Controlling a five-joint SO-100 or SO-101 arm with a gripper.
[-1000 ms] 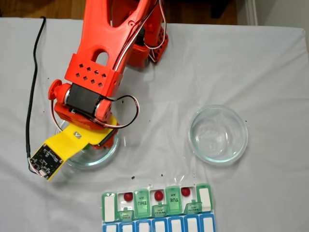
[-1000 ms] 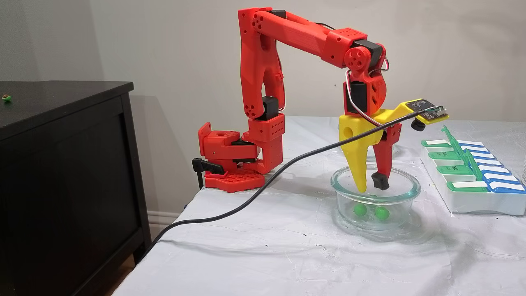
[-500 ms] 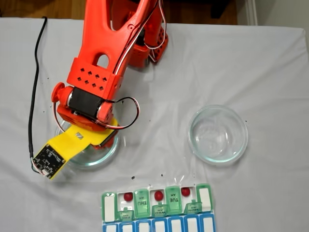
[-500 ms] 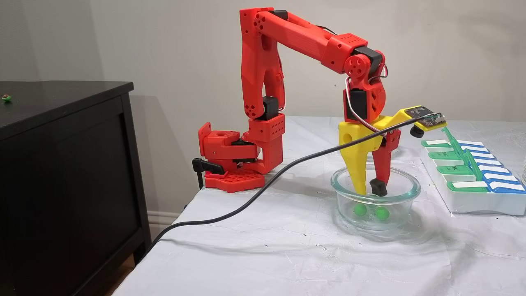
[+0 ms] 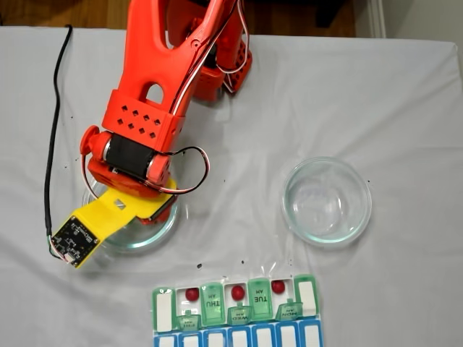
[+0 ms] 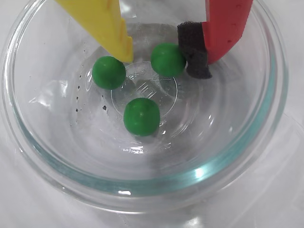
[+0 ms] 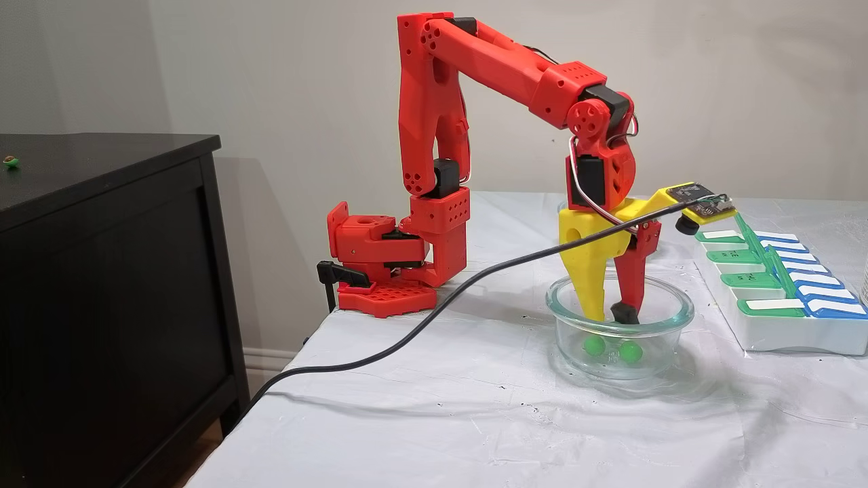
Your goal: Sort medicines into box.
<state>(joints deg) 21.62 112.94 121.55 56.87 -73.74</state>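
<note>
My fingers: one yellow [image 6: 102, 23], one red [image 6: 228, 23] with a black pad [image 6: 194, 52]. Three green balls [image 6: 141, 116], clear green-tinted dish [image 6: 256, 142].

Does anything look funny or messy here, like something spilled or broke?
Nothing spilled or broken. Three green balls sit in the glass dish and three red balls in the pill box. Only tiny dark specks dot the dish bottom and the white cloth.
</note>
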